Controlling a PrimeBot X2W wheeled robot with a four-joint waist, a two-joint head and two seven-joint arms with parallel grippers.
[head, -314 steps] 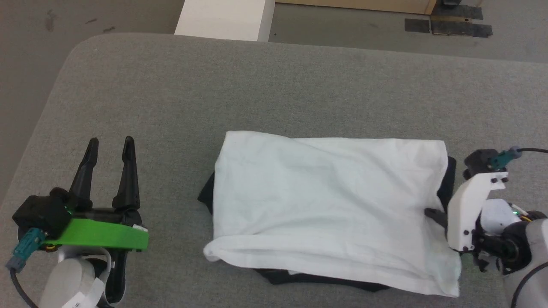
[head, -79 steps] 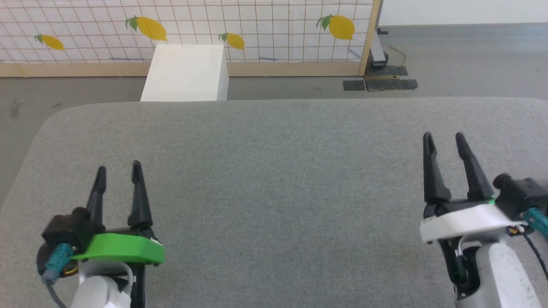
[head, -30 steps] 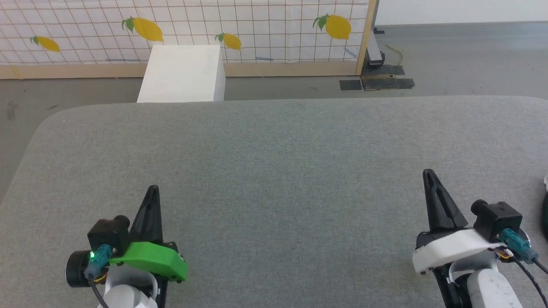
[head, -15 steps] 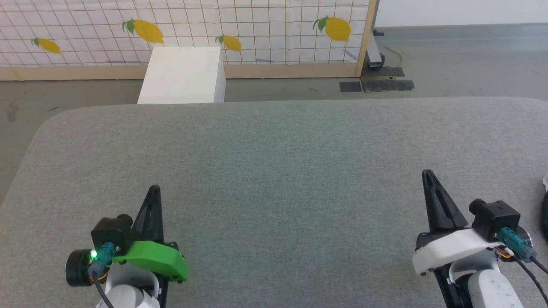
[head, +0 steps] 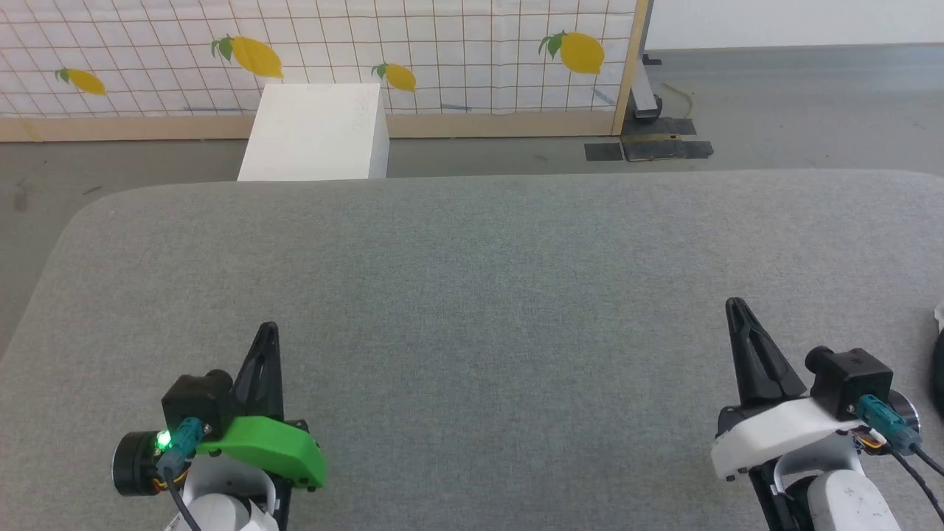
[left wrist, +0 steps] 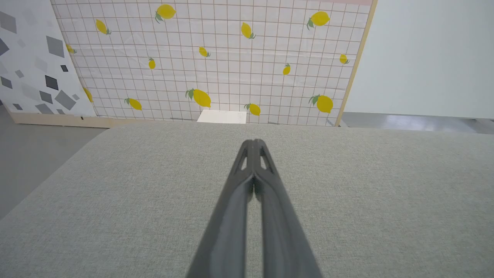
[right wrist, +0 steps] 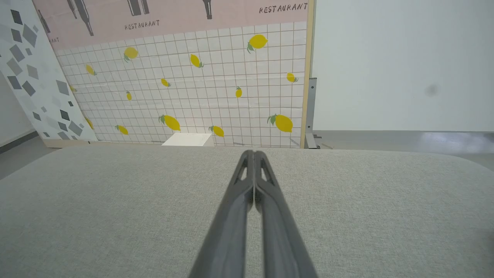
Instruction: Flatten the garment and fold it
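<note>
Both have closed since earlier: left gripper (head: 267, 326) and right gripper (head: 731, 303) hover pinched shut, empty, over the bench (head: 472, 295). Right wrist view adds RESTAURANT lettering (right wrist: 283, 7); head view's right edge crops a sliver, seemingly the garment (head: 940, 316).

left pincer (head: 265, 330): fingers spread before, now pressed together | right pincer (head: 733, 306): same

Item count:
- 2 black two-fingered end effectors: left end effector (head: 265, 328), green mount; right end effector (head: 732, 304), white mount.
- 1 grey fabric-covered counter (head: 472, 295).
- 1 white rectangular box (head: 313, 133), beyond the counter's far edge.
- 1 white gridded lemon-print panel (head: 442, 59).
</note>
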